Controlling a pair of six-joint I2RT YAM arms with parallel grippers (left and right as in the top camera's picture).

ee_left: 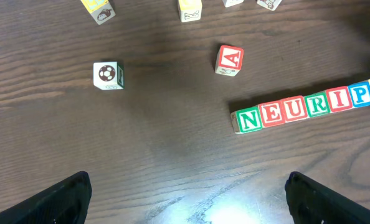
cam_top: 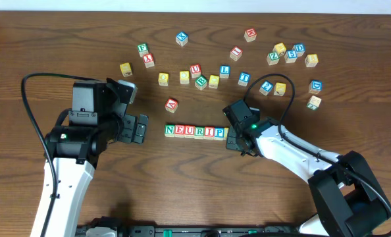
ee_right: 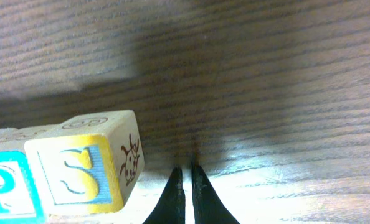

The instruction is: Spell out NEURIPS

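Observation:
A row of pale-wood cubes (cam_top: 194, 131) spells N, E, U, R, I, P at the table's middle. The row also shows in the left wrist view (ee_left: 306, 107). A yellow-faced S cube (ee_right: 79, 171) sits at the row's right end, touching the blue P cube (ee_right: 4, 186). My right gripper (ee_right: 186, 173) is shut and empty, with its tips on the table just right of the S cube. In the overhead view it (cam_top: 237, 136) partly covers that end. My left gripper (ee_left: 188, 196) is open and empty, to the left of the N cube (ee_left: 249, 119).
A red A cube (cam_top: 172, 104) lies just behind the row's left end. Loose cubes lie scattered across the far half of the table, among them L (cam_top: 224, 70), T (cam_top: 243, 78) and Z (cam_top: 266, 87). A soccer-ball cube (ee_left: 108, 75) lies at the far left.

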